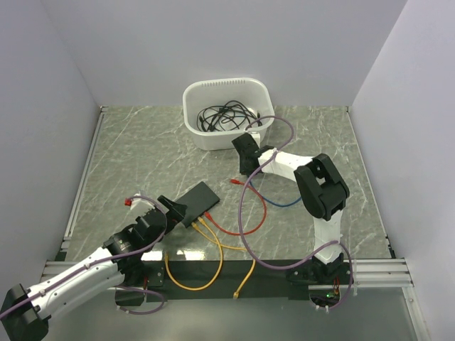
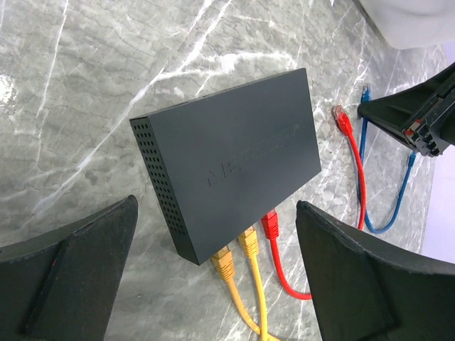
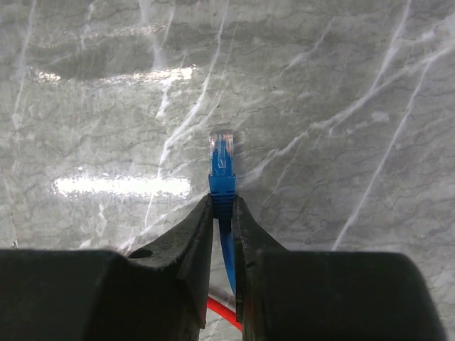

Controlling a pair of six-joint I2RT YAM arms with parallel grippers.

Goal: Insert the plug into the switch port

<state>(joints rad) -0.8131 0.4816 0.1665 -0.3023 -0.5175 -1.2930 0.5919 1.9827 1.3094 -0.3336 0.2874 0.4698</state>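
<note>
We pinch the blue plug in our right pincer. The switch port row sits on the desk at its 7 o'clock, facing 5 o'clock. Our left pincer is spread just beside that black box.

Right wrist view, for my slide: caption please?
Right gripper, jaws shut on the clear-tipped blue plug, grey marbled tabletop behind.

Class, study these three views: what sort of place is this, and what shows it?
Probably a robotics lab test cell: plain white walls box in a marbled table, a left arm and a right arm are mounted at its near edge, and the right gripper holds a blue cable plug.
</note>
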